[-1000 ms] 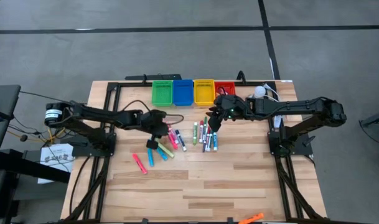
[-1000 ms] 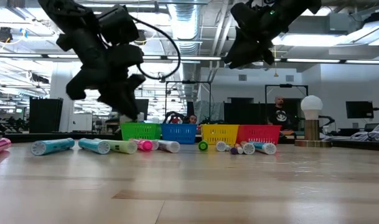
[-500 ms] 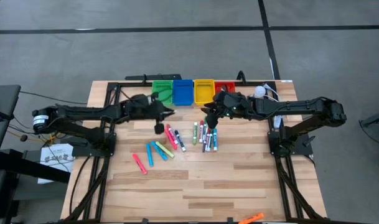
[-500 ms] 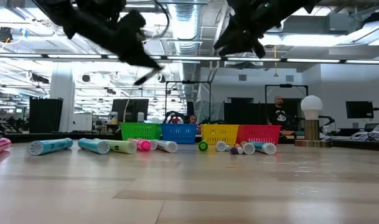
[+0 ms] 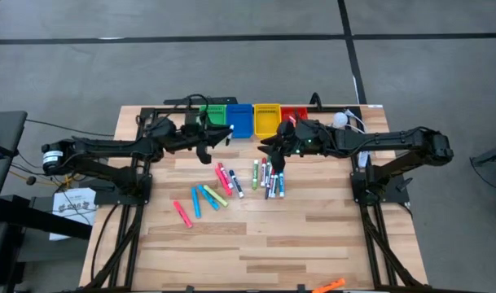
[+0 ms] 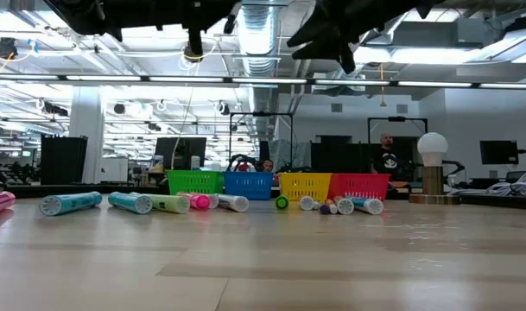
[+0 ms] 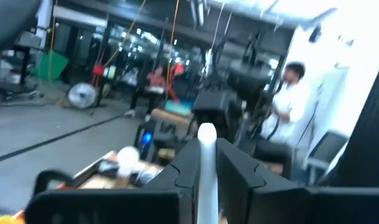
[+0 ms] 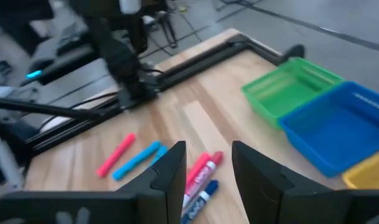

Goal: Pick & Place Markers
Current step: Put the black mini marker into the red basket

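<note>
Since 1 second ago: left gripper (image 5: 217, 135) had swung from above the loose markers up toward the bins, fingers turned from pointing down to roughly level; right gripper (image 5: 270, 149) had shifted only slightly.
Left fingers: pressed shut on a white marker (image 7: 206, 163), which stood up between the 2 pads in the left wrist view, its rounded end clear of them.
Left gripper position: raised well off the table, beside the green bin (image 5: 216, 117) and near the blue bin (image 5: 240, 120).
Right fingers: parted about halfway, nothing visible between them in the right wrist view; they hovered over the right-hand cluster of markers (image 5: 268, 177).
Loose markers: 1 group of pink, cyan and yellow ones (image 5: 205, 195) lay left of centre on the wooden table (image 5: 313, 236); a pink marker (image 8: 116, 154) and a cyan one (image 8: 137, 159) showed beyond the right fingers.
Other bins: yellow bin (image 5: 266, 120) and red bin (image 5: 292, 113) sat further along the same row.
Doing the step well: my judgement was that the marker needed carrying fully over a bin's opening, tip tilted down, before release, since a level drop near the rim could bounce out.
</note>
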Controlling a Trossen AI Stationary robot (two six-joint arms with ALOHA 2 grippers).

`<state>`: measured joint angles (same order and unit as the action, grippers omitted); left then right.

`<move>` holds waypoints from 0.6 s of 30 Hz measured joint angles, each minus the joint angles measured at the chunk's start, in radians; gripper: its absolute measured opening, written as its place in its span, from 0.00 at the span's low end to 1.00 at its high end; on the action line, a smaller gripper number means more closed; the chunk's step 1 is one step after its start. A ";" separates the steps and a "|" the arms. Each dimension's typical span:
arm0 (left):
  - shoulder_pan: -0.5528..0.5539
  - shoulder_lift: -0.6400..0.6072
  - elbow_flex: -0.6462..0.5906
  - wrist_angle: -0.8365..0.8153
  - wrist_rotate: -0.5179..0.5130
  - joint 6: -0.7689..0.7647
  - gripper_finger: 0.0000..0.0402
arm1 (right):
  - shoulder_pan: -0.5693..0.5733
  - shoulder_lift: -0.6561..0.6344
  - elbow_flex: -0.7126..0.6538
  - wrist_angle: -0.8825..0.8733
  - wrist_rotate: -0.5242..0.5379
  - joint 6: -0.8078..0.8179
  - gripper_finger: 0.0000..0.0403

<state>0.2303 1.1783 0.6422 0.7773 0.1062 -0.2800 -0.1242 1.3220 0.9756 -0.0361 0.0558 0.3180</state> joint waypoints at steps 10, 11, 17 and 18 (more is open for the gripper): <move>-0.051 0.164 0.146 0.062 0.084 -0.062 0.10 | 0.000 0.000 0.000 0.145 -0.033 -0.083 0.29; -0.059 0.185 0.165 0.062 0.100 -0.062 0.10 | 0.000 0.000 0.000 0.150 -0.035 -0.083 0.29; -0.070 0.260 0.234 0.062 0.187 -0.060 0.10 | 0.011 0.000 0.000 0.150 -0.161 -0.110 0.29; -0.070 0.264 0.240 0.062 0.190 -0.060 0.10 | 0.018 0.000 0.000 0.150 -0.162 -0.113 0.30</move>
<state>0.1608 1.4421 0.8817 0.8394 0.2962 -0.3397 -0.1057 1.3220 0.9756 0.1139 -0.1060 0.2048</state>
